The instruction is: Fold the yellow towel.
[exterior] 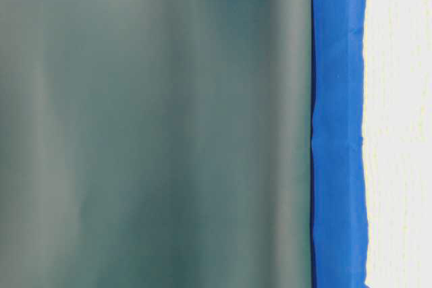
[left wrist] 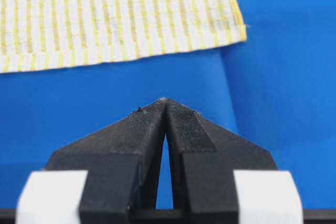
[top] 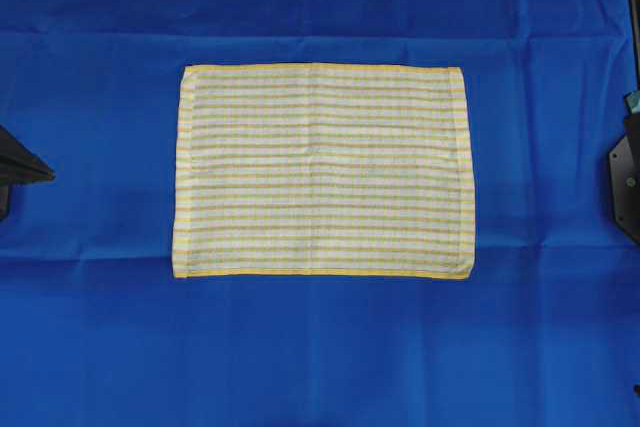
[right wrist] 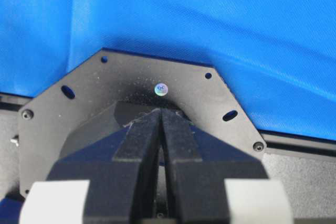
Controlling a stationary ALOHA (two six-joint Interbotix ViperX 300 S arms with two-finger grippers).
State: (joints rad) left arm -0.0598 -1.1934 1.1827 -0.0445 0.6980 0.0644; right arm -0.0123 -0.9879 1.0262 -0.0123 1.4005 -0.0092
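At table edges: left pincer [left wrist: 165, 103] closed | right pincer [right wrist: 160, 113] closed | yellow towel [top: 322, 171] flat

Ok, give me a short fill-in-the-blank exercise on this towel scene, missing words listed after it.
1. The yellow towel lies spread ____ on the blue cloth.
2. The left gripper has its jaws ____, holding nothing.
3. The right gripper hangs over a black ____ with holes, not over the towel.
4. In the overhead view the towel's stripes run from left to ____.

Missing words: flat; shut; plate; right
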